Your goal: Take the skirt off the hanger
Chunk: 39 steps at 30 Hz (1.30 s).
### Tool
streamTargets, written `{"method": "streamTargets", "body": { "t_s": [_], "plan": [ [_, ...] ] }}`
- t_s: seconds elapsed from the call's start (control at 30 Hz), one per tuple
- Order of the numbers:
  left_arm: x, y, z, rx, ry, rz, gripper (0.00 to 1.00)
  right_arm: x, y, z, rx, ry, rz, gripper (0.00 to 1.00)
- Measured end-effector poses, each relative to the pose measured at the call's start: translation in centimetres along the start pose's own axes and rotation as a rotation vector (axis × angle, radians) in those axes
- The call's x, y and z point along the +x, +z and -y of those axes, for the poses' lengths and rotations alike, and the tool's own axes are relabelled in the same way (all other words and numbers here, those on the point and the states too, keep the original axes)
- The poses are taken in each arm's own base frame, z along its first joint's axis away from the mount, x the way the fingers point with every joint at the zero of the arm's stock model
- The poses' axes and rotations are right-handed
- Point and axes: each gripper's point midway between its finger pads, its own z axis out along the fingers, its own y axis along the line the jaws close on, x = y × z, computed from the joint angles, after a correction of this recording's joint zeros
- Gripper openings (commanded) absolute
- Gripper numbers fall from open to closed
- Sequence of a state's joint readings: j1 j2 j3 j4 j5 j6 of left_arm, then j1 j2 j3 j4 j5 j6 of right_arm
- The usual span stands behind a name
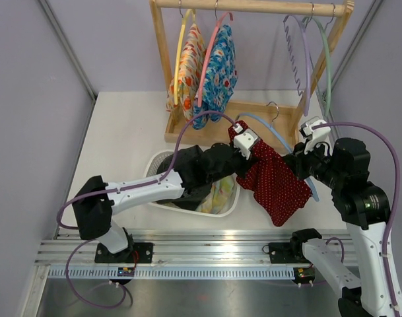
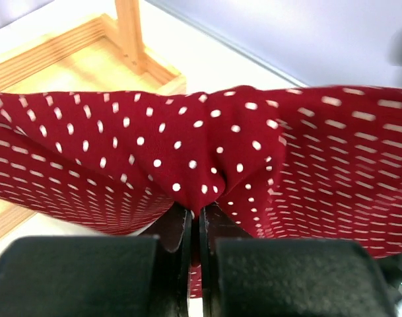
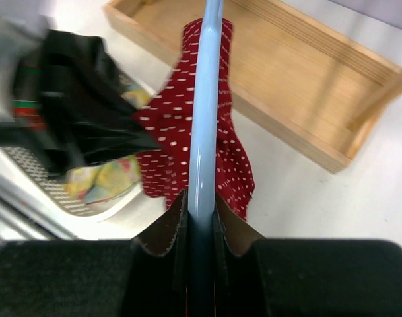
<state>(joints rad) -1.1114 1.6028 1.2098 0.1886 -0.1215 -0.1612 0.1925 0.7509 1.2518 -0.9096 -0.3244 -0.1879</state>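
Observation:
A dark red skirt (image 1: 277,183) with white dots hangs from a light blue hanger (image 1: 273,135) held above the table, right of centre. My left gripper (image 1: 244,141) is at the skirt's upper left corner. In the left wrist view, the left gripper (image 2: 199,214) is shut on a pinched fold of the skirt (image 2: 187,145). My right gripper (image 1: 301,165) is at the hanger's lower right arm. The right wrist view shows the right gripper (image 3: 201,205) shut on the hanger (image 3: 206,99), and the skirt (image 3: 171,132) drapes over the bar beyond it.
A white mesh basket (image 1: 160,160) with colourful clothes sits under my left arm. Behind stands a wooden rack (image 1: 253,6) with its base tray (image 1: 187,132). It carries two patterned garments (image 1: 191,66) (image 1: 220,66) and empty purple (image 1: 305,59) and green (image 1: 328,59) hangers.

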Motion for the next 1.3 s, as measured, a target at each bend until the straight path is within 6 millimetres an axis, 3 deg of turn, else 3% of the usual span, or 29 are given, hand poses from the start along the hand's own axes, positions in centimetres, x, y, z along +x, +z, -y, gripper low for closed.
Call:
{"method": "streamTargets", "body": {
  "t_s": [0.17, 0.3, 0.4, 0.63, 0.73, 0.9, 1.3],
  "plan": [
    [-3.6, -2.6, 1.7, 0.086, -0.005, 0.032, 0.0, 2.0, 1.5, 2.4, 0.112, 0.006, -0.033, 0.0],
    [-9.7, -6.3, 3.6, 0.179, -0.007, 0.136, 0.0, 3.3, 2.5, 4.2, 0.188, 0.013, -0.053, 0.0],
    [-14.1, -10.1, 4.4, 0.223, -0.001, 0.232, 0.0, 3.3, 2.9, 4.9, 0.215, 0.015, -0.038, 0.0],
    [-22.8, -17.9, 4.7, 0.247, 0.035, 0.443, 0.0, 4.7, 3.2, 6.4, 0.272, 0.036, -0.054, 0.0],
    [-25.2, -19.8, 4.7, 0.244, 0.05, 0.509, 0.0, 5.2, 3.3, 6.5, 0.275, 0.042, -0.066, 0.0],
    [-25.1, -19.4, 4.6, 0.238, 0.063, 0.497, 0.0, 5.1, 3.2, 6.3, 0.268, 0.041, -0.059, 0.0],
    [-18.1, -11.2, 5.5, 0.266, 0.032, 0.271, 0.0, 4.9, 3.0, 5.7, 0.24, 0.038, -0.045, 0.0]
  ]
}}
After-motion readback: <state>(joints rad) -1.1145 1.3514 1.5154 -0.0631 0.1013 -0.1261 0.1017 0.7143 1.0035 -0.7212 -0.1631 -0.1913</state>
